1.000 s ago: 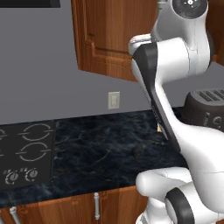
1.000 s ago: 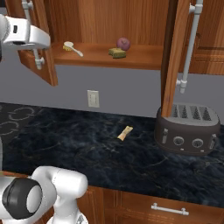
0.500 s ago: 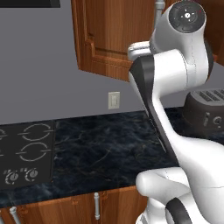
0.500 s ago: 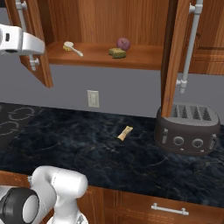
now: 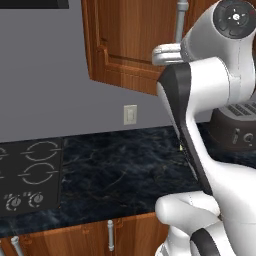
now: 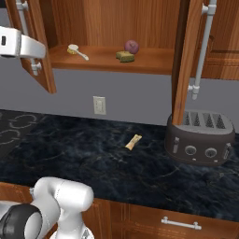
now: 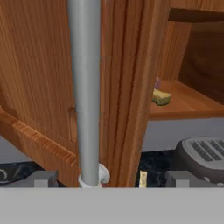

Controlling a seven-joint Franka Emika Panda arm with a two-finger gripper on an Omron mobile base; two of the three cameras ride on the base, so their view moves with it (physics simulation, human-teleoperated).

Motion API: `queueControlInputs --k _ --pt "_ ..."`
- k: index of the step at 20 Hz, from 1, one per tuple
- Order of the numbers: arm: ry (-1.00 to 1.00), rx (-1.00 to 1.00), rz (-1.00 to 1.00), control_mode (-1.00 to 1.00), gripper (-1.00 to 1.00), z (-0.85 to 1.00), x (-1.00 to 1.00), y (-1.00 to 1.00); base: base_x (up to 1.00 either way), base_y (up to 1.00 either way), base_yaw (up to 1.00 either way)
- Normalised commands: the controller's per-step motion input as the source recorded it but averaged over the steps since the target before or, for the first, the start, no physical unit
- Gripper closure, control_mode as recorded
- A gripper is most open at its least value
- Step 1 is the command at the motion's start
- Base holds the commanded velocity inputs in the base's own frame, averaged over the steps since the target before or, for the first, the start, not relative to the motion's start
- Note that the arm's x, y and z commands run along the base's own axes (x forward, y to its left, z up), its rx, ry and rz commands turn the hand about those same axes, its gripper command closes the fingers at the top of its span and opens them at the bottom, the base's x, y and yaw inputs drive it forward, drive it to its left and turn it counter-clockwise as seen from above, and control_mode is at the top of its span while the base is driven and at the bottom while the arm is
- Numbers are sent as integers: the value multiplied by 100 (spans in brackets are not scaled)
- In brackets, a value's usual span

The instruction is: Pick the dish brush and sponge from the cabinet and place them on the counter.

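Showing dish brush (image 6: 77, 51) right base | sponge (image 7: 161, 97) hand view

My cabinet (image 6: 116, 28) hangs on the wall with both reddish-brown doors swung open, long silver bar handles on them. On its wooden shelf the dish brush (image 6: 76, 51) lies flat at the left, round tan head toward the back, white handle angled forward. The sponge (image 6: 125, 56), a small yellow-tan block, sits near the shelf's middle. Below, the counter (image 6: 93, 154) is black stone with pale veining.
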Motion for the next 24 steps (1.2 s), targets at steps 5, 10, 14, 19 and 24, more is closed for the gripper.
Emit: queueControlInputs --k 5,10,14,19,24 --pt "-2 14 0 -100 -100 31 -21 -33 0 0 0" --pt "0 25 0 -100 -100 6 -6 -45 0 0 0" --pt "0 27 0 -100 -100 4 -9 -47 0 0 0" --pt "0 31 0 -100 -100 1 0 -50 0 0 0" --pt "2 35 0 -100 -100 0 0 -39 0 0 0"
